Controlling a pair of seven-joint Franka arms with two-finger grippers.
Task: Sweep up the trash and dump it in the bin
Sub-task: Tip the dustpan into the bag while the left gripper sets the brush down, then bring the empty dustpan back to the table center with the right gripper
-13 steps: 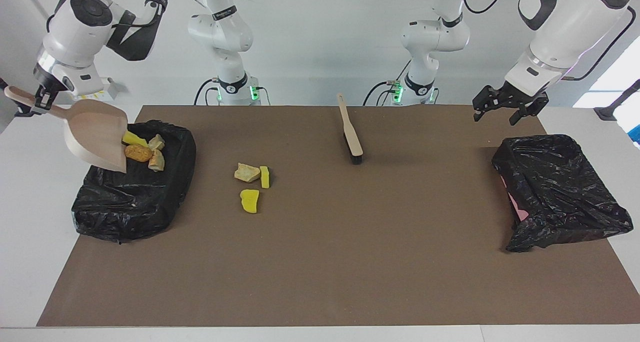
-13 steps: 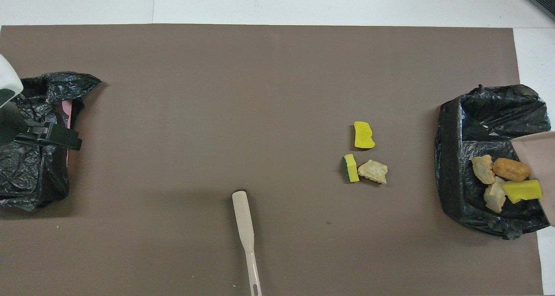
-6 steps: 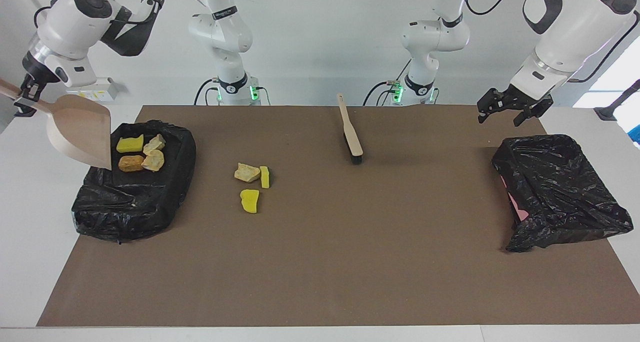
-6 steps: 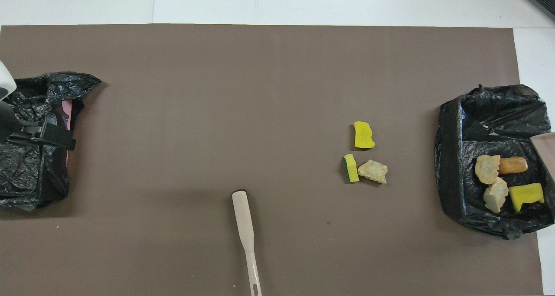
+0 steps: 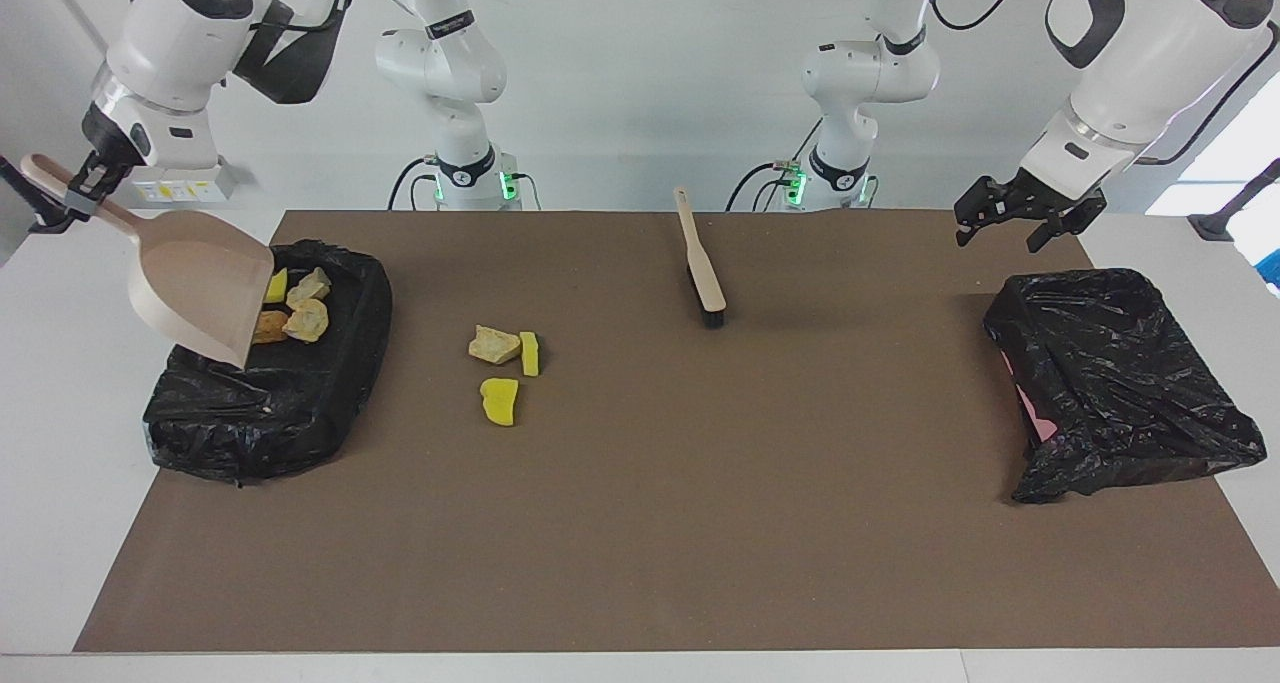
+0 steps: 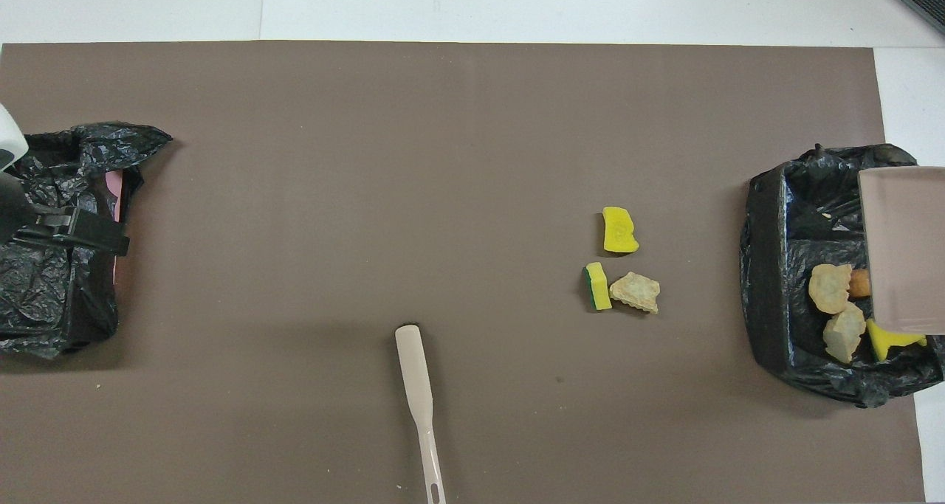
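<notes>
Trash (image 5: 505,363), three soft light bits on the tabletop (image 5: 640,523) and four in the bin (image 5: 265,403), needs scooping, not pinching; right end effector (image 5: 78,191) clenches the dustpan (image 5: 200,283), left end effector (image 5: 1015,218) hangs released.

Robotics lab, four white arms (image 5: 455,63) bolted at a white surface (image 5: 60,383), brown mat (image 5: 700,523), bare white wall, trailing cables
</notes>
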